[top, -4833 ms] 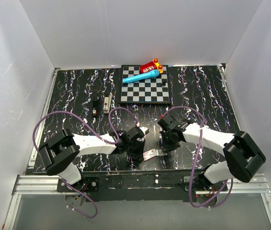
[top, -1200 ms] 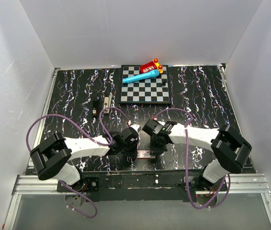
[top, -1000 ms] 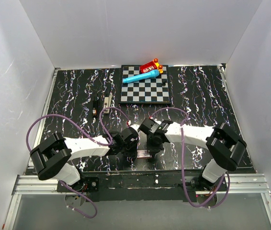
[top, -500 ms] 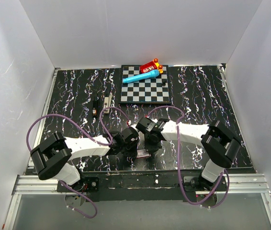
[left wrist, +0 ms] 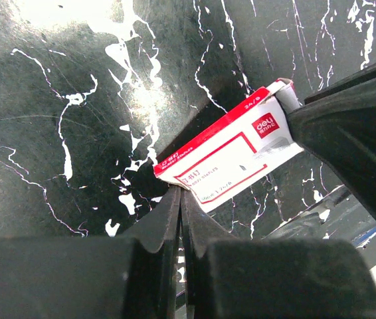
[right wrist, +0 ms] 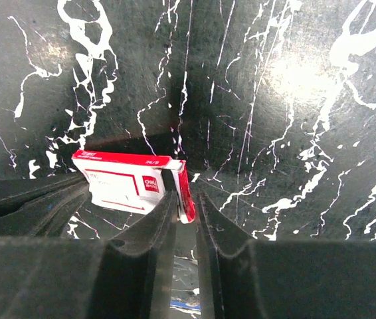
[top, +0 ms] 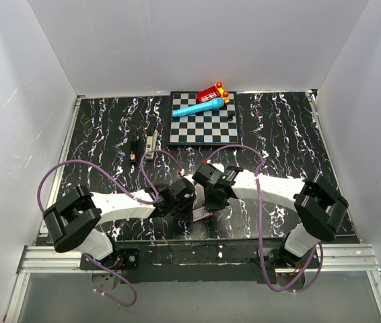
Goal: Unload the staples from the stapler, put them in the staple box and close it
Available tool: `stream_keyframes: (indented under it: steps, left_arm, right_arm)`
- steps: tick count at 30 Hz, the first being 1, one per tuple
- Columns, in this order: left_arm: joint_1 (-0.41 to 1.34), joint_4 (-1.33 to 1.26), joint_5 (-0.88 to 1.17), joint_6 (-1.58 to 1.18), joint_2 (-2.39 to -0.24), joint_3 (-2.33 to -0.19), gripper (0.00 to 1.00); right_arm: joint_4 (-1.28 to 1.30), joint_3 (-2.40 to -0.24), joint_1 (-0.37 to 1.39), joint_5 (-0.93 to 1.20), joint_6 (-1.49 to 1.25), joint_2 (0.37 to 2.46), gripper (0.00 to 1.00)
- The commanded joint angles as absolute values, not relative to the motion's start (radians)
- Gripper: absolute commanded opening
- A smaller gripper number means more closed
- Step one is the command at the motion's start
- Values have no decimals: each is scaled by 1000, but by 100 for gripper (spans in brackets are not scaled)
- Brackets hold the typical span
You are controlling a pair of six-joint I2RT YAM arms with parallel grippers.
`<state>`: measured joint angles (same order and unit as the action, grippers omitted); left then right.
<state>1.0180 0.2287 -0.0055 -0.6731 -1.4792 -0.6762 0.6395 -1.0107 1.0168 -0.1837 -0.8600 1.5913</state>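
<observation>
Up front, the left gripper point(left wrist: 180, 196), closed, is holding the red-and-white box point(left wrist: 234, 159); the right gripper point(right wrist: 187, 199), slightly parted, is straddling its flap point(right wrist: 185, 186). The stapler point(top: 151, 142) is lying far back beside the checkerboard point(top: 204, 124).

Plain white walls point(top: 197, 40), black white-veined marble tabletop point(top: 103, 128), even light

**Robot-manipulation laboratory cell.** Plain white panels point(top: 197, 40) close off the work area at 9, 12 and 3 o'clock. The table point(top: 110, 121) has a black, white-veined surface. At 6 o'clock an aluminium rail point(top: 56, 259) carries two white-and-black arms, the left arm point(top: 120, 205) and the right arm point(top: 271, 188), each trailing a purple cable point(top: 76, 165). Assorted props lie towards 12 o'clock: a chequered board point(top: 204, 131) bearing a blue pen-like object point(top: 200, 108) and a red toy point(top: 211, 93).
</observation>
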Motion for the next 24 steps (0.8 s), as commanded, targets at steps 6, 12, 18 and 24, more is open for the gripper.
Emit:
stream_keyframes:
  steps: [6, 12, 18, 24]
  left_arm:
    - [1020, 348, -35, -650, -1514, -638, 0]
    - [1019, 348, -35, -650, -1516, -640, 0]
    - [1019, 347, -32, -647, -1522, -647, 0]
    - [1020, 347, -32, -641, -1514, -647, 0]
  right_arm:
    - [696, -1051, 1022, -221, -851, 1557, 34]
    - [716, -1026, 1008, -239, -847, 1506, 34]
    - [715, -989, 1000, -241, -842, 1476, 34]
    - [678, -965, 970, -232, -810, 1502, 11]
